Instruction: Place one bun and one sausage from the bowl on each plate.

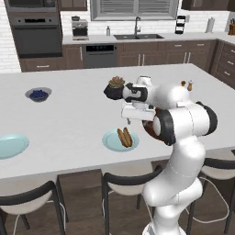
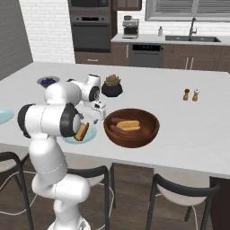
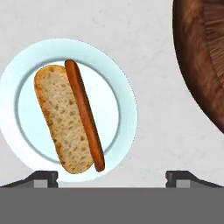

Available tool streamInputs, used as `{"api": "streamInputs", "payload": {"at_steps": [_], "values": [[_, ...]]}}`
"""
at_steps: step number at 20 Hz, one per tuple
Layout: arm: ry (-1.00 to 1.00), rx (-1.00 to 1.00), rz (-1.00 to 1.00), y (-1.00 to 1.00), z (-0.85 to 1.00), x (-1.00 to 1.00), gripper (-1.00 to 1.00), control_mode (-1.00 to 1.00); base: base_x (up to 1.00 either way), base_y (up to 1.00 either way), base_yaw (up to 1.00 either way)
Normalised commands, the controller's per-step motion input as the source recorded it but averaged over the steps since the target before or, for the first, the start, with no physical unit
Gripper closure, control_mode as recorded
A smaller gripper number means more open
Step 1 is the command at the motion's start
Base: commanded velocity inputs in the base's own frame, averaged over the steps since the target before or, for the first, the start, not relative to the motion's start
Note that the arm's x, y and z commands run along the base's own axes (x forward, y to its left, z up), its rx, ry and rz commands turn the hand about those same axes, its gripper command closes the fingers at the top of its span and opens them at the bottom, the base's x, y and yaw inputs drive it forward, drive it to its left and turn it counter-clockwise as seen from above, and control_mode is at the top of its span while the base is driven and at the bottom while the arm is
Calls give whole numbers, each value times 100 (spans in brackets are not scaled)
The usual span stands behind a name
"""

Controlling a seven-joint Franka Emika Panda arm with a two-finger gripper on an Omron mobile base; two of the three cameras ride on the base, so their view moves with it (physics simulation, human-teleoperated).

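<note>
Dark fingertips [image 3: 43, 177] spread wide, empty, above plate [image 3: 124, 105]

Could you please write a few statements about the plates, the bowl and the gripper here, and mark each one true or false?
1. The near plate holds one bun and one sausage lying side by side. True.
2. The gripper is shut on the sausage. False: its jaws stand wide apart and hold nothing, above the counter beside the plate.
3. The wooden bowl is empty. False: a bun and sausages still lie in it.
4. The far plate has no food on it. True.
5. The small bowl of blueberries sits on the near plate. False: it stands apart on the counter, far from both plates.
</note>
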Motion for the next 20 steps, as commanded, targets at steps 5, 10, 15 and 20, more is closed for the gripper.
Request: {"api": "streamInputs", "payload": {"at_steps": [5,10,15,20], "values": [[5,12,-19,-96,25,-1,-100,-100,0,0,0],[18,16,-32,-76,20,7,-100,-100,0,0,0],[17,8,-40,-39,-3,7,-100,-100,0,0,0],[1,-1,-37,-25,-43,14,-100,-100,0,0,0]]}}
